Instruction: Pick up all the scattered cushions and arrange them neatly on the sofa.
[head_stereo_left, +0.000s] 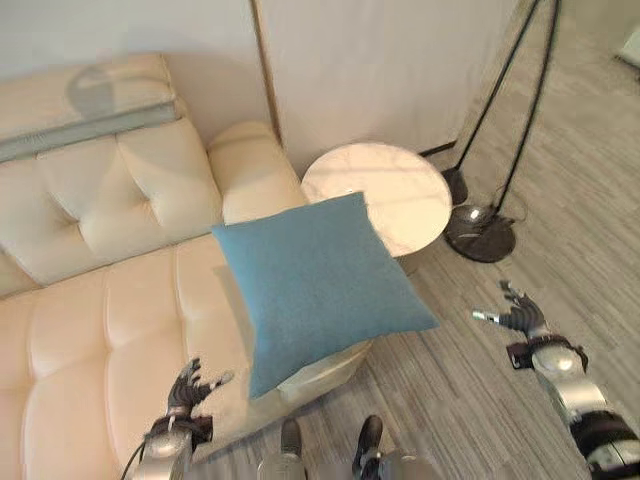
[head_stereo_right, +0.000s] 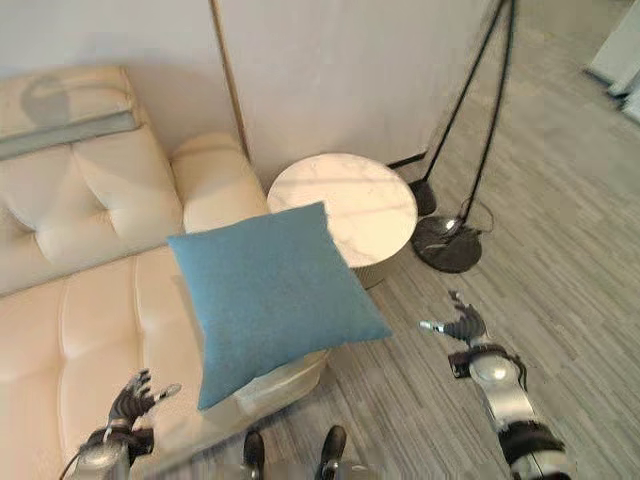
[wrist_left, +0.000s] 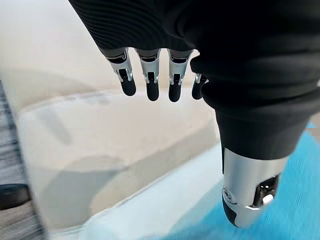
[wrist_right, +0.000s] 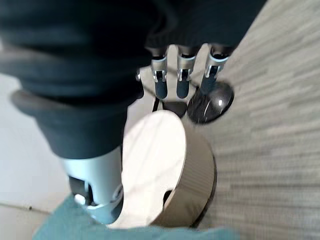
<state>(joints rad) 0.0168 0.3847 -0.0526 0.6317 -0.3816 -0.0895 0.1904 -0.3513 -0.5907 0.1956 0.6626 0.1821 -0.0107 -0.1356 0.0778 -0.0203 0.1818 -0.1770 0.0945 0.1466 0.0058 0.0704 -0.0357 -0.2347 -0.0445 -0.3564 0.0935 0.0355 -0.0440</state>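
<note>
The left hand (wrist_left: 165, 45) hung with its fingers (wrist_left: 150, 85) straight and loose, holding nothing, the thumb (wrist_left: 247, 195) set apart from them. Past the fingertips lay the cream sofa (wrist_left: 115, 145), its seat edge curving beneath the hand. Beside the thumb showed a patch of the blue cushion (wrist_left: 295, 210), not touched by the hand. Beyond the sofa's edge, a strip of grey wooden floor (wrist_left: 10, 145) was visible.

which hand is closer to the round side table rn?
Right. The right hand hangs open over the floor beside the round side table. The left hand is over the sofa seat, to the left of the blue cushion.
</note>
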